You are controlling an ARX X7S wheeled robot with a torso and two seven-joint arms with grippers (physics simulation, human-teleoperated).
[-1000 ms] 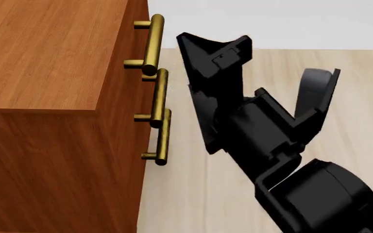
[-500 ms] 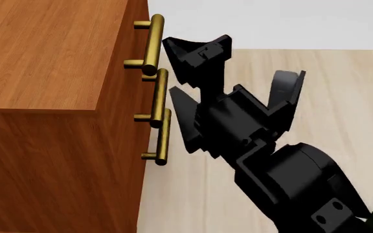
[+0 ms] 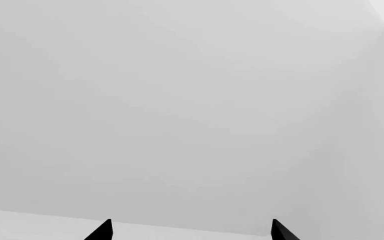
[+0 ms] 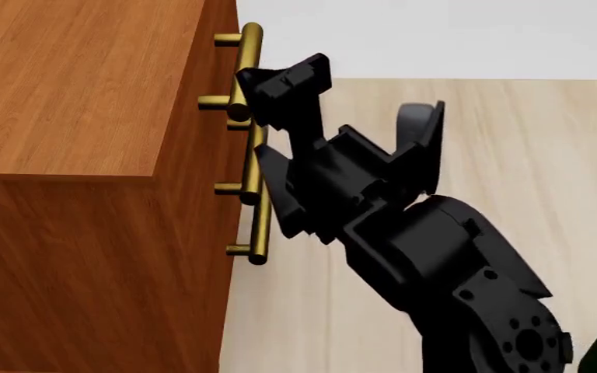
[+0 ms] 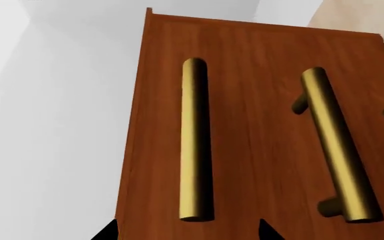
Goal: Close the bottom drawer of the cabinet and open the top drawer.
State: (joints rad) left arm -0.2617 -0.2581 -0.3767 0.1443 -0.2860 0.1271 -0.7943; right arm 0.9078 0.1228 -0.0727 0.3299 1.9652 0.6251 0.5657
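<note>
top drawer (image 5: pixel 178 75) sits flush in the cabinet (image 4: pixel 81 116), its brass handle (image 5: pixel 193 140) lined up straight ahead of the right gripper (image 5: pixel 186 231), whose two dark fingertips stand spread wider than the bar, one to either side of its near end, holding nothing. in the head view that gripper (image 4: pixel 262 116) is pressed up close to the stacked handles, though actual contact can't be judged. left gripper (image 3: pixel 190 231) also stands spread, gripping nothing and facing only blank grey wall (image 3: pixel 178 100).
</note>
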